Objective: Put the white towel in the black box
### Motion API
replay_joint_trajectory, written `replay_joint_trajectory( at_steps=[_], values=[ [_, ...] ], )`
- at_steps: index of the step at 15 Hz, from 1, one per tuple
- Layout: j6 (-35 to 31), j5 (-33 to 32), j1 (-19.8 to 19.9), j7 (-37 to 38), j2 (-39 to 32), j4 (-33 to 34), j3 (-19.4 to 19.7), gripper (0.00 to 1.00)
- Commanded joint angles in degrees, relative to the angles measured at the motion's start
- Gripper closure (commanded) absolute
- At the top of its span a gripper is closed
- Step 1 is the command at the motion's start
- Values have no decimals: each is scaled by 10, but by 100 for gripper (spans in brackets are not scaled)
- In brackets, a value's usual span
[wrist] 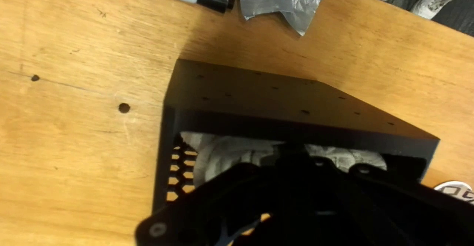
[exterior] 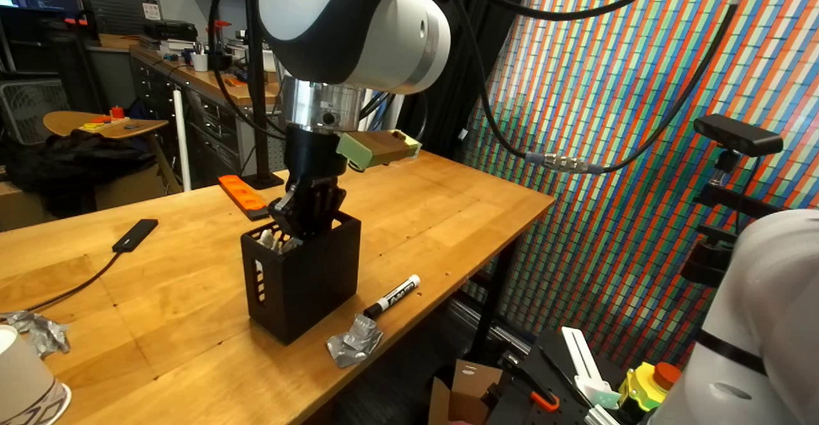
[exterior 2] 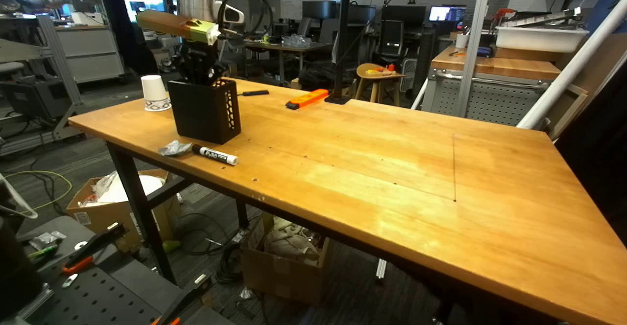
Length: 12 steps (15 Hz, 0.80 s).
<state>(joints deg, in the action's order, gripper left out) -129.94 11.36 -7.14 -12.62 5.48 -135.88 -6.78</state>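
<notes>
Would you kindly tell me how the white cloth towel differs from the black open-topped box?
Colour: the white cloth towel is pale, while the black open-topped box is dark. Shape: the towel is soft-looking and rumpled; the box has flat walls and straight edges. Pose: the towel is bunched inside; the box stands upright on the wooden table. Shared: both show only in part in the wrist view.

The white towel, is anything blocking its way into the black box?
Nothing visible does. The white towel is already at least partly inside the black box, with the gripper in its open top. The dry-erase marker and a crumpled silver scrap lie outside, not over the opening.
</notes>
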Motion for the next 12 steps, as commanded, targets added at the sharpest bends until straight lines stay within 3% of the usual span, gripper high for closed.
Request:
replay_joint_trajectory(
  at_steps=[1, 7, 12],
  values=[
    [-22, 2, -7, -16, -40, 2, -1, 99],
    [-41, 40, -3, -24, -99, 19, -4, 99],
    [-30, 70, -4, -28, -79, 17, -7, 99]
  ],
)
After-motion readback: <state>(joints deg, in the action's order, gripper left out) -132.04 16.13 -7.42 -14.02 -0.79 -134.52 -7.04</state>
